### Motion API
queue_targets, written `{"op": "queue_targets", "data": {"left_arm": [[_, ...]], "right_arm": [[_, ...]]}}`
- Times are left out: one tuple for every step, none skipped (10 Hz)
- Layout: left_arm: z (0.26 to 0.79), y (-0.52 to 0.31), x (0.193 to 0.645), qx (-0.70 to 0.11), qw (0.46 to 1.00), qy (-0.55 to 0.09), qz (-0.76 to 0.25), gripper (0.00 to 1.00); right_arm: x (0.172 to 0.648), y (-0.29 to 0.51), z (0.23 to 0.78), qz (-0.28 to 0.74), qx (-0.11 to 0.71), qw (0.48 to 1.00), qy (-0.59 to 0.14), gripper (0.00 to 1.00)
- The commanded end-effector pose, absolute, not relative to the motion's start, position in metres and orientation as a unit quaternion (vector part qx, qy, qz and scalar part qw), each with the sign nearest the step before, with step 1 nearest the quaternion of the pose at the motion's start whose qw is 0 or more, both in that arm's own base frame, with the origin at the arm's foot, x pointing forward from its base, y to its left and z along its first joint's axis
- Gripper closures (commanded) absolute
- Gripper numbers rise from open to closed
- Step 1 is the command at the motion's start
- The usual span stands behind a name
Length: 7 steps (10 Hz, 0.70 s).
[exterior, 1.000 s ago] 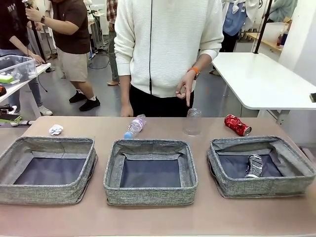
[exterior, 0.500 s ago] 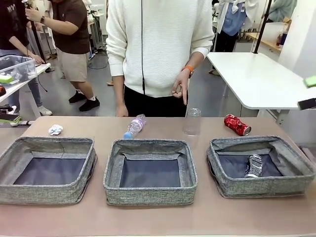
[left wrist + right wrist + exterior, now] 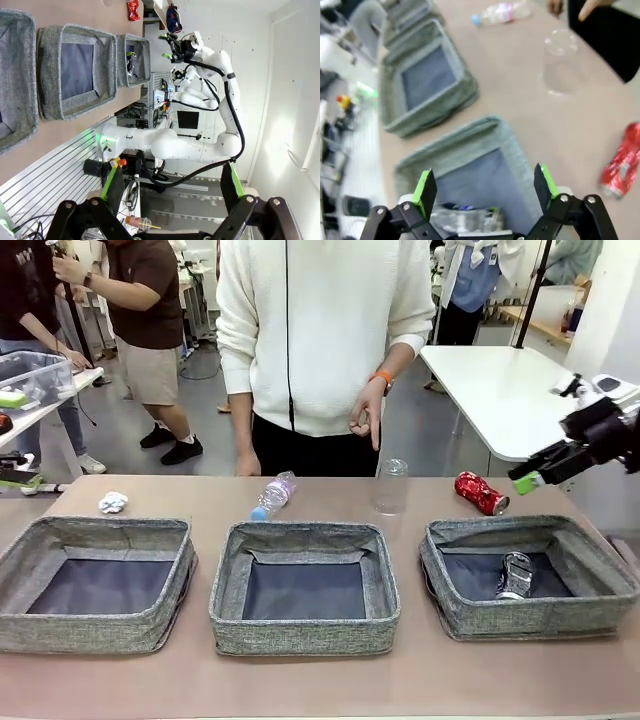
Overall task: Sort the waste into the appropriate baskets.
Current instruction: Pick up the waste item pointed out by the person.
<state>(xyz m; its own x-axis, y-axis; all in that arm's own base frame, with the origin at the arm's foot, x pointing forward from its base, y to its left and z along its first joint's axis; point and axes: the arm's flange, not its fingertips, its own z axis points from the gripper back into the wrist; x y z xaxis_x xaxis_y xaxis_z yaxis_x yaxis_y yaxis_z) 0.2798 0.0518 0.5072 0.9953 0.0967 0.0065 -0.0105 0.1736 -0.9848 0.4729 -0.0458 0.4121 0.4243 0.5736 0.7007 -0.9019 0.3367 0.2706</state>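
Note:
Three grey baskets stand in a row: left (image 3: 100, 635), middle (image 3: 300, 635), right (image 3: 520, 620). A crushed silver can (image 3: 515, 575) lies in the right basket. Behind the row lie a paper ball (image 3: 113, 503), a clear bottle (image 3: 272, 495), an upright clear cup (image 3: 390, 487) and a red can (image 3: 481, 493). My right gripper (image 3: 535, 472) hangs open above the right basket's far right corner, near the red can. In the right wrist view it (image 3: 485, 190) is over the silver can (image 3: 465, 217), with the cup (image 3: 559, 75) and red can (image 3: 620, 167) beyond. My left gripper (image 3: 171, 182) is open, held high off the table.
A person in a white sweater stands at the far edge, one hand (image 3: 370, 420) hanging above the cup. A white table (image 3: 520, 400) stands behind on the right. Bare tabletop runs along the front of the baskets.
My right arm has come into the picture from the right edge and now hangs over the right basket's far corner. The person has shifted slightly left and drawn the hand up.

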Motion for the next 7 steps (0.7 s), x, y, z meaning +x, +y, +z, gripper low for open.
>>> {"op": "queue_targets", "data": {"left_arm": [[0.509, 0.053, 0.281, -0.648, 0.76, -0.042, 0.027, 0.0], [0.509, 0.053, 0.281, -0.648, 0.76, -0.042, 0.027, 0.0], [0.509, 0.053, 0.281, -0.648, 0.76, -0.042, 0.027, 0.0], [0.509, 0.053, 0.281, -0.648, 0.76, -0.042, 0.027, 0.0], [0.509, 0.053, 0.281, -0.648, 0.76, -0.042, 0.027, 0.0], [0.509, 0.053, 0.281, -0.648, 0.76, -0.042, 0.027, 0.0], [0.509, 0.053, 0.281, -0.648, 0.76, -0.042, 0.027, 0.0]], "right_arm": [[0.489, -0.028, 0.403, 0.476, 0.289, 0.774, -0.3, 0.0], [0.5, -0.01, 0.394, 0.482, 0.278, 0.787, -0.267, 0.0], [0.496, -0.005, 0.398, 0.435, 0.347, 0.8, -0.223, 0.0], [0.492, -0.025, 0.399, 0.492, 0.285, 0.777, -0.271, 0.0], [0.492, -0.025, 0.399, 0.492, 0.285, 0.777, -0.271, 0.0], [0.495, -0.01, 0.39, 0.477, 0.301, 0.787, -0.251, 0.0], [0.472, -0.024, 0.391, 0.485, 0.25, 0.804, -0.237, 0.0]]}}
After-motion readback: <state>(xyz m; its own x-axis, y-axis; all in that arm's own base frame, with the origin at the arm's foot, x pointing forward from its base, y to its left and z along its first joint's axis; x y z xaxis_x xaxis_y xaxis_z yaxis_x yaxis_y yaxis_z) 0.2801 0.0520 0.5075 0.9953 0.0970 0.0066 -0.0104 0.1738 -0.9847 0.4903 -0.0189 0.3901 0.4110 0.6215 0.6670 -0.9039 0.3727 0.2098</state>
